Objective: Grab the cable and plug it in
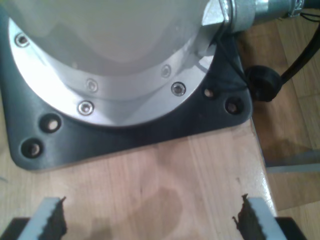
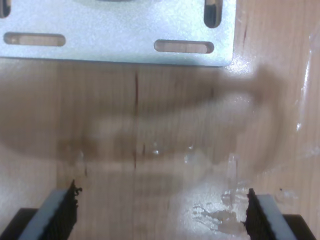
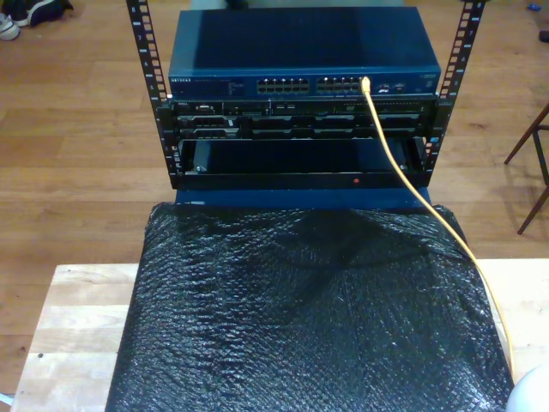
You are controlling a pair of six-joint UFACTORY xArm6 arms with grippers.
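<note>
The orange-yellow cable point(image 3: 410, 184) runs from a port point(image 3: 365, 83) on the blue switch point(image 3: 300, 51), where its end sits, down across the black bubble wrap point(image 3: 309, 318) to the exterior view's lower right. My first gripper point(image 1: 152, 220) is open over bare wood, with nothing between its fingers point(image 1: 50, 220), and faces an arm's silver base flange point(image 1: 115, 95). My second gripper point(image 2: 161, 216) is also open and holds nothing. It hovers over the wooden table, short of a slotted metal plate point(image 2: 115, 30).
The switch sits in a black rack point(image 3: 300, 146) with more units below it. A black mounting plate point(image 1: 150, 135) and a thick black cable point(image 1: 300, 60) lie by the arm base. A white arm base point(image 3: 532, 395) shows at the exterior view's lower right.
</note>
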